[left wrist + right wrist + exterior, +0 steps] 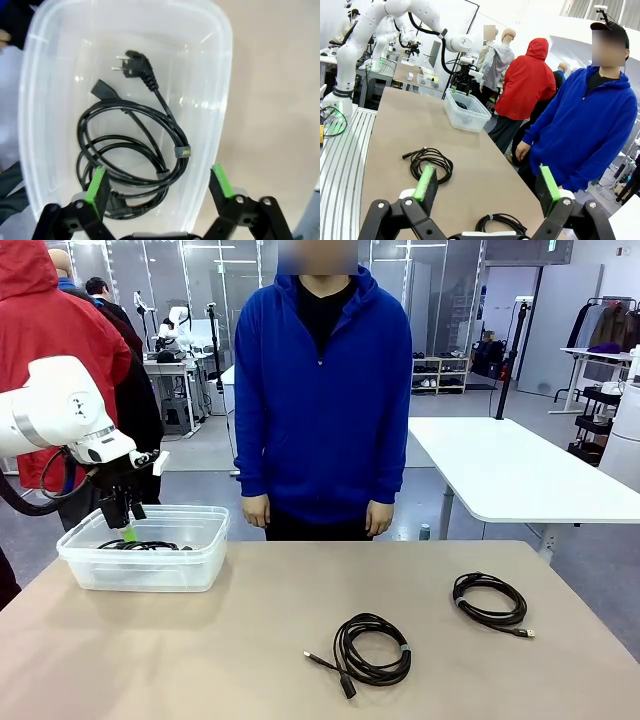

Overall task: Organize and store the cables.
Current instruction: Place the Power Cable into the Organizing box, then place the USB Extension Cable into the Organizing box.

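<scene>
With the person at 12 o'clock, the near cable (372, 650) lies coiled at 6 on the desk (250, 640), its plugs trailing toward 8. The right cable (488, 600) lies well apart from it, at about 4. Both are yet to be stored, so I judge the step in hand is to lift clear of the bin (150, 572) and fetch one. To do that well, I should rise straight up so neither finger snags the bin wall or the loops below. Then I should grip the next coil across its bundled strands, close to the strap, so it stays wound and its plugs don't drag. My right hand (487, 175) hovers over the desk, jaws spread wide and empty, with the right cable just beneath it at the view's lower edge. My left hand (157, 177) hangs over the bin at 10, pads at about rim height, also wide apart and gripping nothing. The two binned cables rest on the bin floor between my fingers, apparently not touching them, one plug pointing toward 12. The person stands just beyond the far edge, hands down.
</scene>
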{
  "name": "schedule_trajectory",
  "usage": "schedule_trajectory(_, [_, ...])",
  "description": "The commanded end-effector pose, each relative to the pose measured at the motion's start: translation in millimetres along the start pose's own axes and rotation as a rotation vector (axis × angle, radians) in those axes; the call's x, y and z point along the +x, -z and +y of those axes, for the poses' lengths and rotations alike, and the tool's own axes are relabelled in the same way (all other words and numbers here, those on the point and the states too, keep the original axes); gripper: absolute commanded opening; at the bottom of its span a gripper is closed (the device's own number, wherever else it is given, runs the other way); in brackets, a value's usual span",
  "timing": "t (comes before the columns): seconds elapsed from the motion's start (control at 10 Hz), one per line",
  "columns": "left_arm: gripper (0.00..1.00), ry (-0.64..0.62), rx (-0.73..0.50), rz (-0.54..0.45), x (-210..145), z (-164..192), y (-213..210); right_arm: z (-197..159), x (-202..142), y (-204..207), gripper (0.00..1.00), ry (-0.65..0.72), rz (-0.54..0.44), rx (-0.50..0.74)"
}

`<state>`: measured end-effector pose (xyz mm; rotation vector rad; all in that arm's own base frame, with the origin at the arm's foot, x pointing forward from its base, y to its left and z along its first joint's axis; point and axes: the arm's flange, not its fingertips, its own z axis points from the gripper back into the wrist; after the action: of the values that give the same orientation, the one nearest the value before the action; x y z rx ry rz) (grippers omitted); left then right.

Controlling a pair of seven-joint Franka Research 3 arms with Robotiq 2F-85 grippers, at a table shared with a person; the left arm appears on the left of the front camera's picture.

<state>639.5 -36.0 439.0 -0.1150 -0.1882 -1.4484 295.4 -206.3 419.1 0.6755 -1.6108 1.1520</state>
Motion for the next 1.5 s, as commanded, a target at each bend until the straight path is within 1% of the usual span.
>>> schedule_trajectory(0.0, [1.00, -0.004, -0.024, -0.014, 0, 2, 2, 1, 0, 0, 1.00, -0.020, 0.008, 0.002])
schedule_trajectory(1.2, [1.00, -0.004, -0.024, -0.014, 0, 2, 2, 1, 0, 0, 1.00, -0.020, 0.008, 0.002])
schedule_trajectory(1.3, [1.00, 0.001, -0.010, 0.000, 0, -1, 4, 0, 0, 0, 1.00, 0.000, 0.000, 0.000])
schedule_trajectory(1.4, [1.00, 0.026, -0.013, -0.014, -5, -10, -10, 2, 9, -2, 1.00, 0.031, 0.140, 0.013])
